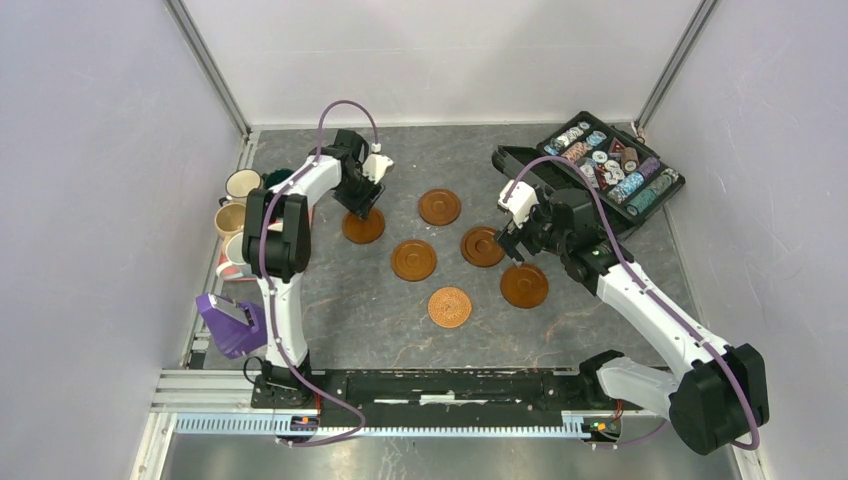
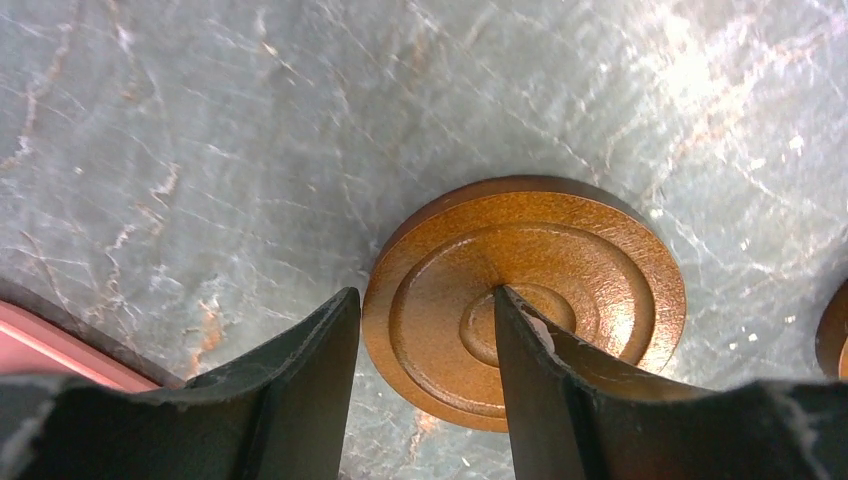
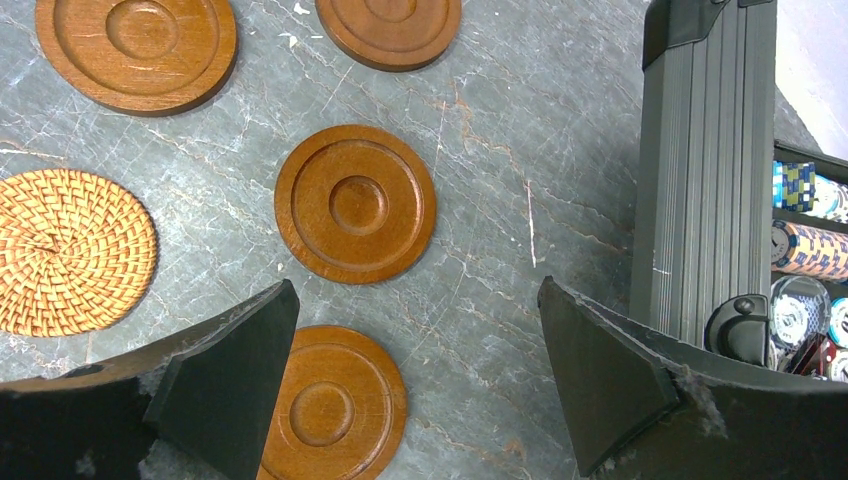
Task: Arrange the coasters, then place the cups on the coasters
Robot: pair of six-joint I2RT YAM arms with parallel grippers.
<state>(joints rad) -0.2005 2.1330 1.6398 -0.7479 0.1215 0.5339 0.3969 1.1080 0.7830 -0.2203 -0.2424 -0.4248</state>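
Several brown coasters lie on the grey table, among them a woven one point(image 1: 450, 307) and a plain one point(image 1: 414, 260). My left gripper point(image 1: 362, 210) is down on the far-left coaster point(image 1: 363, 230), which lies flat. In the left wrist view, my left gripper point(image 2: 424, 292) pinches that coaster point(image 2: 590, 270): one finger against its rim, the other in its centre recess. My right gripper point(image 1: 513, 250) hangs open above the table between two coasters point(image 1: 482, 246) point(image 1: 524, 285), holding nothing point(image 3: 415, 290). The cups point(image 1: 232, 218) stand clustered at the left edge, partly hidden by the left arm.
An open black case point(image 1: 600, 170) of poker chips point(image 3: 810, 240) sits at the back right, its lid point(image 3: 700, 170) close beside my right gripper. A pink tray point(image 2: 40, 335) lies under the cups. A purple object point(image 1: 232, 322) stands near the left arm's base.
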